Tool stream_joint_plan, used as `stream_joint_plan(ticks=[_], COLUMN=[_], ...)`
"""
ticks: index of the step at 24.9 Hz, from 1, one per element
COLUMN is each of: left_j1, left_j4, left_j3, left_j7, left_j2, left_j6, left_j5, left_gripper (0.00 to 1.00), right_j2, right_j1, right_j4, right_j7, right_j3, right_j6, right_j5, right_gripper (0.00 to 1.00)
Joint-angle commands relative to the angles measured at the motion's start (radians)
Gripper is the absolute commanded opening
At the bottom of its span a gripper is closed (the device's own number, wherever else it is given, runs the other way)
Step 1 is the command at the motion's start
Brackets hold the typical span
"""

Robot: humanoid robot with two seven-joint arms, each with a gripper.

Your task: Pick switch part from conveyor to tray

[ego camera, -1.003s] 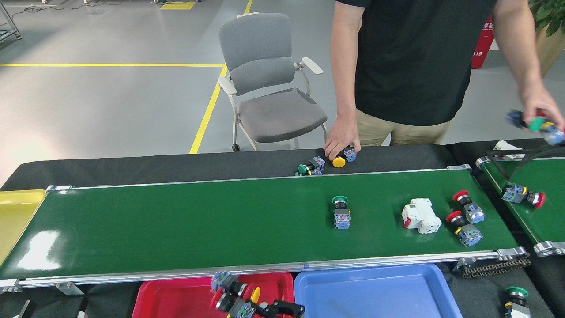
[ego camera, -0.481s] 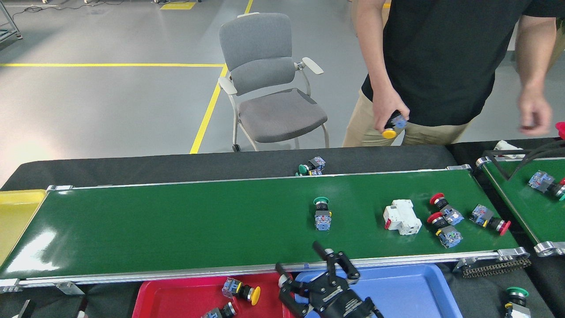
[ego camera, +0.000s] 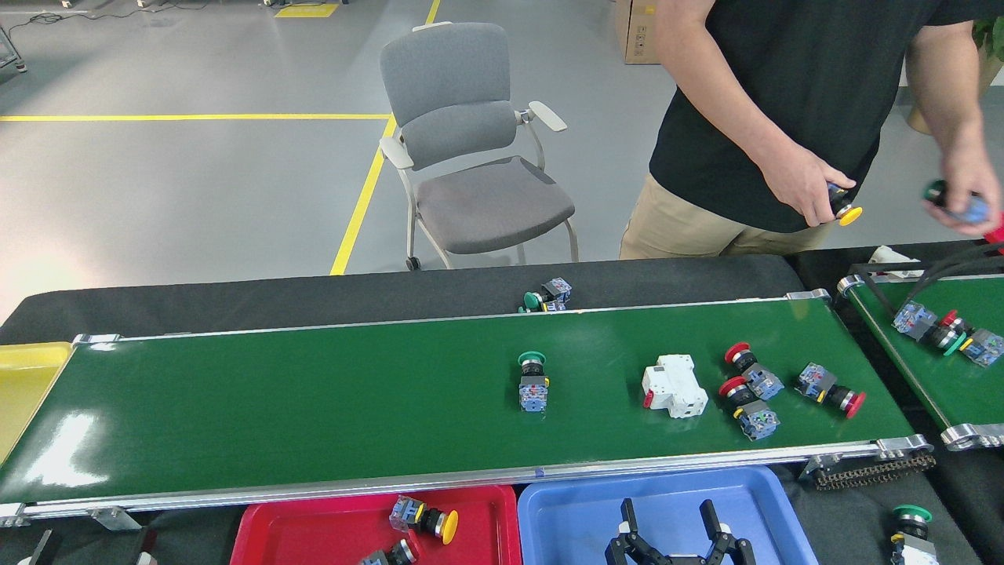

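Conveyor [ego camera: 314, 408] left half bare, lots of room. Green switch [ego camera: 532, 380] mid-frame on belt. White part [ego camera: 673, 386] and red switches [ego camera: 749, 392] crowd right end. Claw [ego camera: 674, 527] at bottom, over blue tray [ego camera: 565, 518], fingers apart, holding nothing. Left claw barely seen.

the conveyor [ego camera: 314, 400] belt is shiny and smooth with silver metal rails; the red tray [ego camera: 329, 522] looks like shiny plastic
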Motion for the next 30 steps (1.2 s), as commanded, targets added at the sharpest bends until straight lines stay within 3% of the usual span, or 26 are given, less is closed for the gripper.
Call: stream_joint_plan(ticks=[1, 4, 9, 12, 18, 22, 24, 27, 28, 30], left_j1=[-0.010, -0.009, -0.107, -0.163, -0.262, -0.331, -0.371, -0.429, -0.450, -0.487], left_j4=[-0.031, -0.065, -0.065, -0.065, -0.047, 0.033, 0.081, 0.179, 0.216, 0.271], left_j3=[-0.040, -0.121, -0.275, -0.362, -0.611, -0.670, -0.672, -0.674, -0.677, -0.698], left_j7=[0.001, -0.056, -0.139, -0.175, -0.179, -0.226, -0.232, -0.232, -0.232, -0.232], left_j2=[0.005, -0.004, -0.054, -0.074, -0.106, -0.149, -0.163, -0.169, -0.169, -0.165], left_j6=[-0.001, -0.001, 0.022, 0.038, 0.199, 0.232, 0.235, 0.267, 0.287, 0.324], left_j5=[0.003, 0.005, 0.002, -0.004, -0.147, -0.161, -0.162, -0.162, -0.164, -0.164], left_gripper=[1.00, 1.00, 1.00, 1.00, 1.00, 1.00, 1.00, 1.00, 1.00, 1.00], right_j2=[0.002, 0.005, 0.013, 0.051, 0.111, 0.136, 0.139, 0.114, 0.096, 0.093], right_j1=[-0.069, -0.170, -0.321, -0.390, -0.517, -0.546, -0.551, -0.561, -0.569, -0.565], right_j4=[0.010, 0.096, 0.264, 0.347, 0.523, 0.585, 0.594, 0.594, 0.593, 0.563], right_j7=[0.049, 0.132, 0.143, 0.142, 0.134, 0.131, 0.131, 0.129, 0.129, 0.131], right_j3=[-0.014, -0.025, -0.025, -0.015, 0.024, 0.026, 0.028, 0.060, 0.063, 0.061], right_j6=[0.008, 0.010, 0.013, 0.017, 0.017, 0.014, 0.008, -0.045, -0.081, -0.130], right_j5=[-0.001, 0.001, -0.001, 0.002, 0.002, 0.001, 0.001, -0.001, -0.002, -0.007], right_gripper=[0.99, 0.99, 0.99, 0.99, 0.99, 0.98, 0.86, 0.33, 0.19, 0.18])
